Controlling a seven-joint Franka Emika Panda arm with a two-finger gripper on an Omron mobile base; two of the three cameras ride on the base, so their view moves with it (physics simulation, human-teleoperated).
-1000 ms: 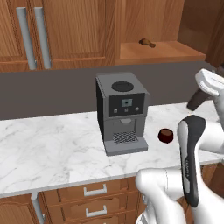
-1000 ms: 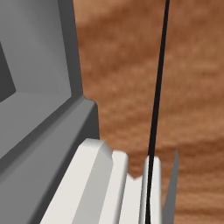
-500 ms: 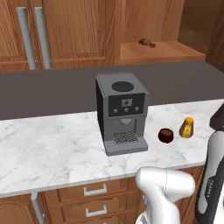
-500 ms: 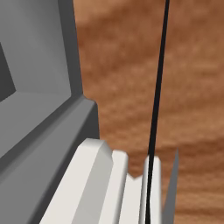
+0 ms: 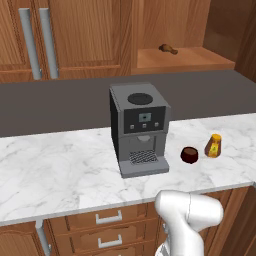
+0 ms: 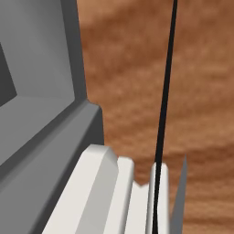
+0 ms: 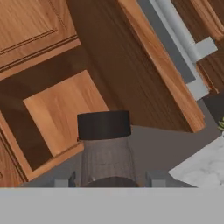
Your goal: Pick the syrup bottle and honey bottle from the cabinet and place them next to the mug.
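Note:
In the hand view the syrup bottle (image 7: 105,148), grey-brown with a black cap, stands up between the two finger tips of my gripper (image 7: 109,180), which is shut on it. The view is rolled and looks past the cap at wooden door panels. The honey bottle (image 5: 214,145), amber with a yellow top, stands upright on the marble counter just right of the dark maroon mug (image 5: 189,155). The cabinet (image 5: 186,58), an open wood shelf recess, sits at the upper right above the counter.
A grey coffee machine (image 5: 140,128) stands left of the mug. A small brown object (image 5: 168,48) lies on the cabinet shelf. Closed doors with long grey handles (image 5: 39,42) fill the upper left. Drawers (image 5: 107,230) run under the counter's front edge.
The arm has swung rightward out of the left base view, which uncovered the honey bottle beside the mug. The right base view is unchanged.

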